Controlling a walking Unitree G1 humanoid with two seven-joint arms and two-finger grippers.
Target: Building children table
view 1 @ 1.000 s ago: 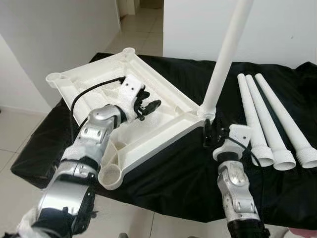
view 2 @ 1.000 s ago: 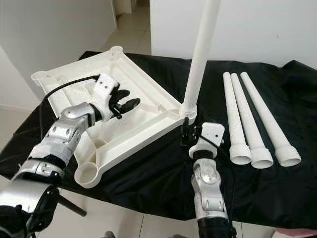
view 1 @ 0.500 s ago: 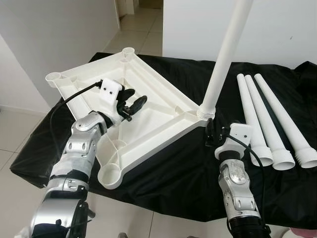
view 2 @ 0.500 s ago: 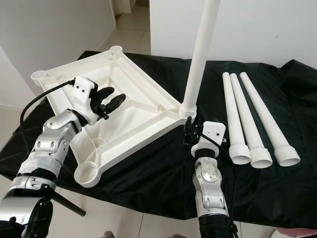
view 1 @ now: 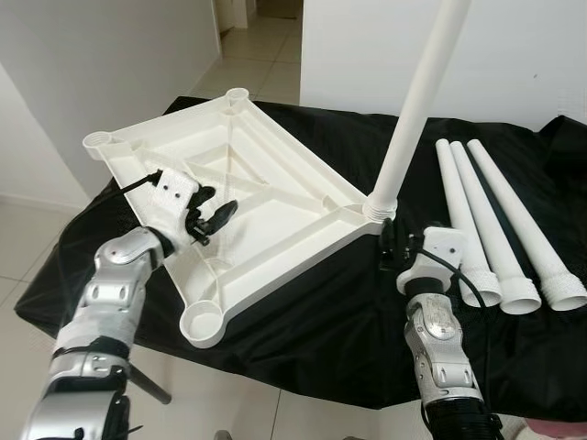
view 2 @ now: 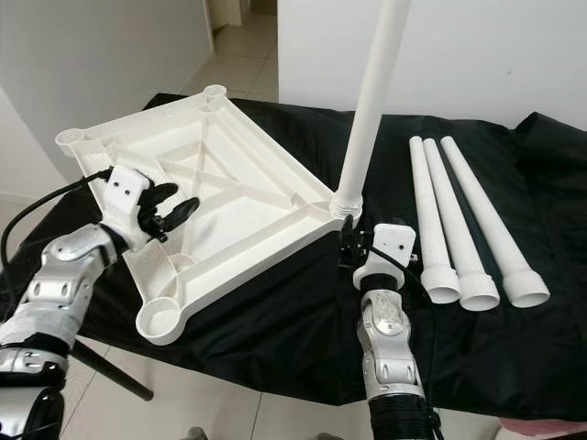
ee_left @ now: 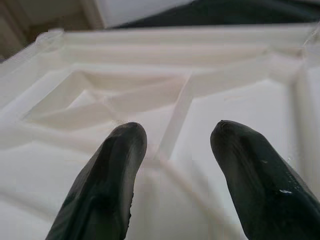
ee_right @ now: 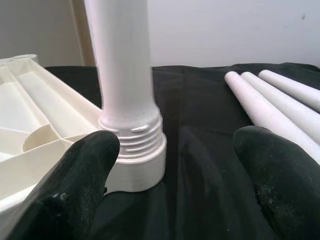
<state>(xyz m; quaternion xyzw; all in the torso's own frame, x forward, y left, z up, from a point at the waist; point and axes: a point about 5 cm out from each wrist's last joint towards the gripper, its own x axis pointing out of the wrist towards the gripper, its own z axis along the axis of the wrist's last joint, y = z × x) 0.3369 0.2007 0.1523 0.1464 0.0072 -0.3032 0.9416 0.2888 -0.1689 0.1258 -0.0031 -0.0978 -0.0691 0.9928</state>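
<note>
**Left arm pulls back across the tabletop; right stays at the fitted leg**

I see the white tabletop lying upside down on the black cloth, ribs facing up, with a round socket at each corner. One leg stands upright in the corner socket nearest my right arm, its threaded collar seated in the socket. The three loose legs lie side by side on the cloth to the right, wide ends toward me, well apart from the tabletop.

Compared with a second ago, my left gripper has drawn back toward the robot and to the left. It was over the middle of the underside; now it hovers above the ribs near the left edge of the tabletop, and the forearm sits lower and further out over the table's edge. Its fingers are apart and hold nothing; in the left wrist view a rib of the tabletop runs between them.

My right gripper has barely moved. It stays just beside the base of the standing leg, on the near side. In the right wrist view its fingers are spread wide, one close by the collar and the other out over the cloth, and they close on nothing.

The tabletop, the standing leg and the loose legs lie as they did before.
</note>
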